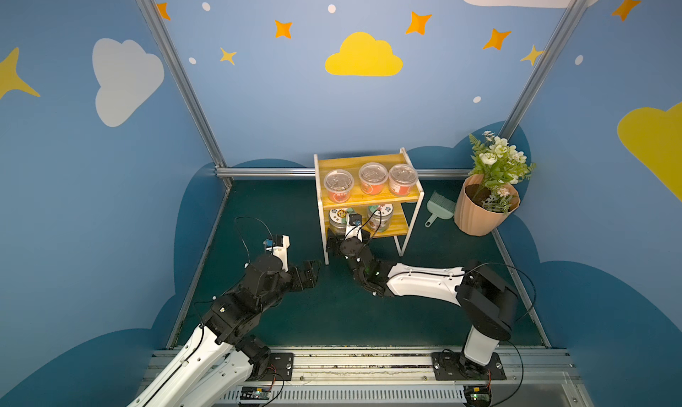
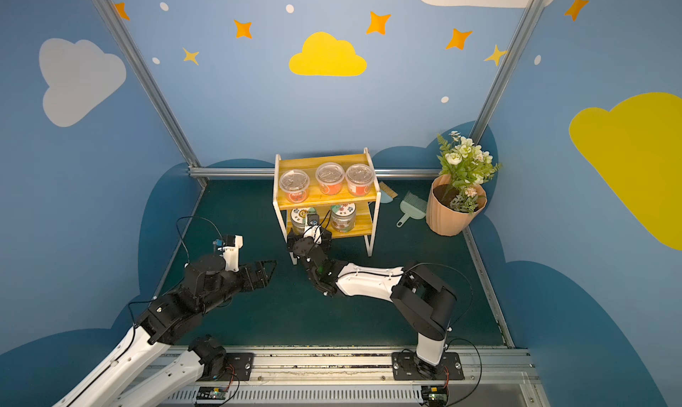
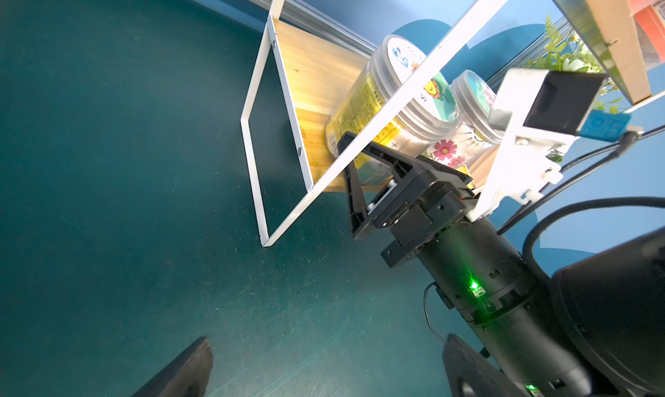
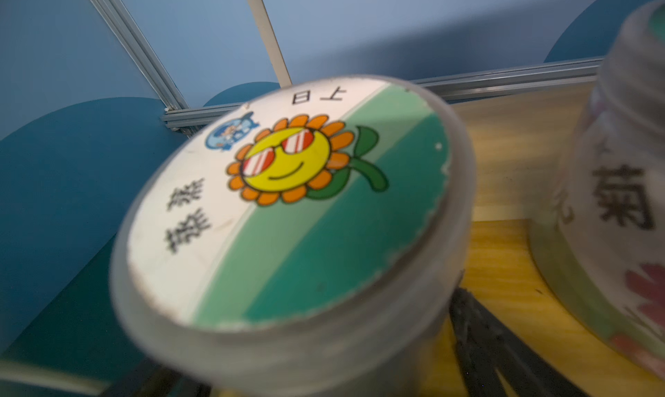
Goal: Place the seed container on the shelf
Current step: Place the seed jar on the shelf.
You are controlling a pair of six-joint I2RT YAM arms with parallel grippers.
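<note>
My right gripper [image 1: 347, 236] straddles the sunflower-lidded seed container [image 4: 288, 204], which stands on the lower plank of the shelf [image 1: 369, 162] beside a flowered jar [image 4: 611, 204]. Whether the jaws pinch it or stand clear, I cannot tell. Placement looks done, with only letting go and backing out left. The left gripper [image 1: 313, 272] idles, spread.

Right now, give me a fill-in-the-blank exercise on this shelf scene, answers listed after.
On the shelf, the top tier holds ___ lidded cups.
The seed jar at the right gripper stands on the ___ tier.
Its lid shows a smiling ___ wearing sunglasses.
The green dustpan lies between the shelf and the ___ pot.
Missing: three; lower; sunflower; flower.
</note>
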